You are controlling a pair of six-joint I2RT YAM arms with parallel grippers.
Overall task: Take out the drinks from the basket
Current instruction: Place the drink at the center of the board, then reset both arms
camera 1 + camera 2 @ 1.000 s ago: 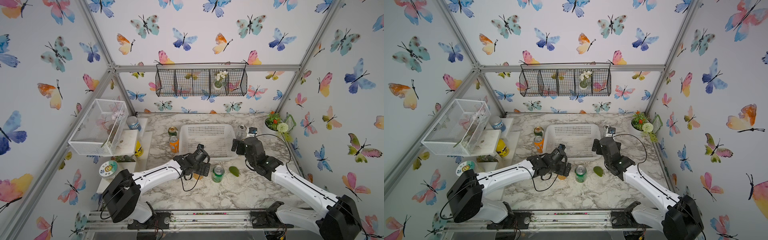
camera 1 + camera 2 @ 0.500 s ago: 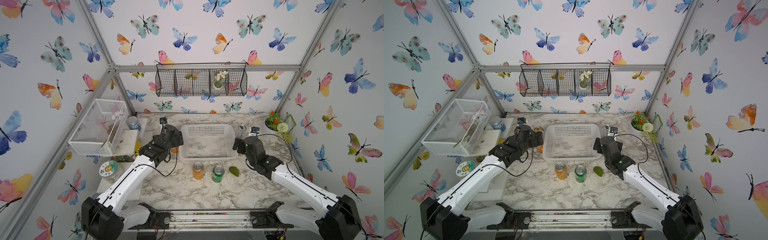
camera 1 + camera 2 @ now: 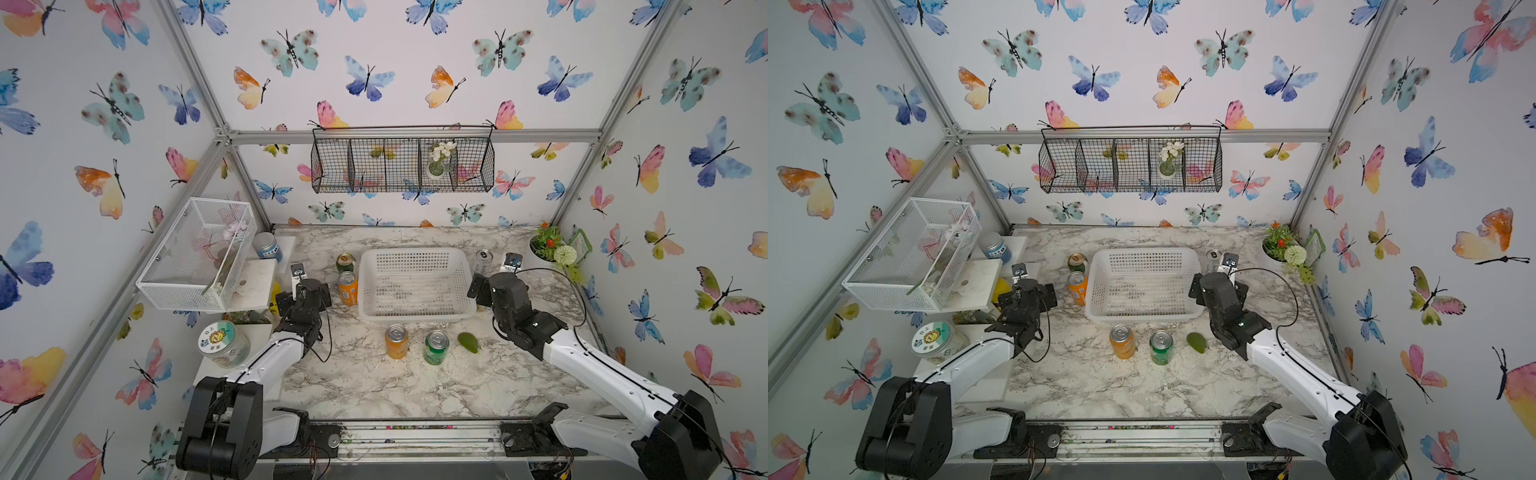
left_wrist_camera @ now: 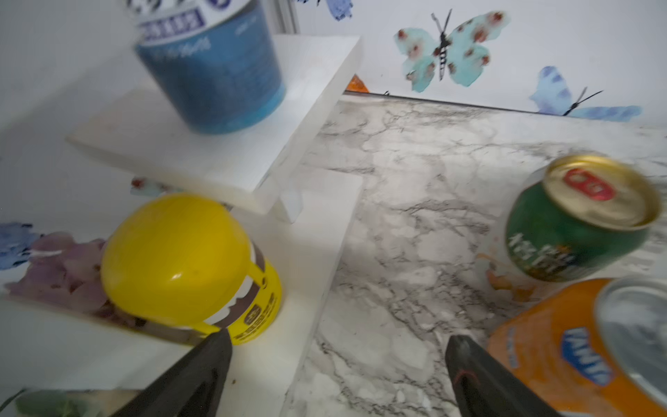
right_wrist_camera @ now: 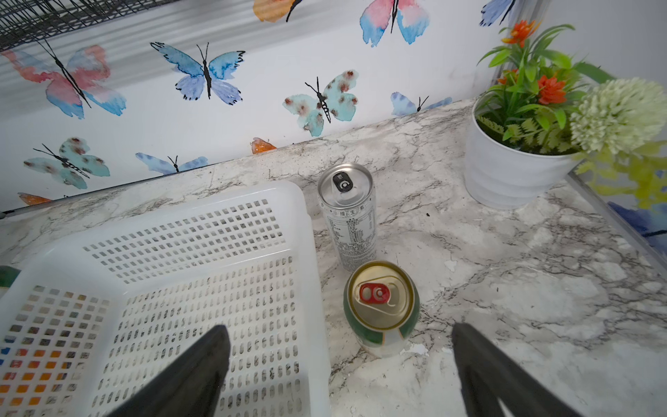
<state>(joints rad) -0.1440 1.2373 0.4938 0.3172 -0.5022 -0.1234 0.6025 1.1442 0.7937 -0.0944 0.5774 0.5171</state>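
Observation:
The white perforated basket (image 3: pixel 415 316) (image 3: pixel 1142 318) (image 5: pixel 202 202) stands mid-table with no can showing inside. In both top views an orange can (image 3: pixel 396 341) and a bright green can (image 3: pixel 436 347) stand in front of it. To its left are a dark green gold-topped can (image 3: pixel 345 263) (image 4: pixel 581 220) and a second orange can (image 3: pixel 348 288) (image 4: pixel 577 346). On its right stand a slim silver can (image 3: pixel 483 259) (image 5: pixel 348 213) and another dark green can (image 5: pixel 381 307). My left gripper (image 4: pixel 337 341) is open over bare marble beside the left cans. My right gripper (image 5: pixel 341 334) is open, straddling the basket's right wall just short of the dark green can.
A green avocado-like fruit (image 3: pixel 468 343) lies right of the bright green can. A white plant pot (image 5: pixel 505 180) stands at the back right. On the left are white stepped shelves (image 4: pixel 223 159) with a blue jar (image 4: pixel 213 72) and a yellow-lidded jar (image 4: pixel 191 267), and a mesh box (image 3: pixel 195 253).
My left arm let go of the orange can in front of the basket, swung back to the basket's left side, then drew a little toward the shelves. The right arm barely moved.

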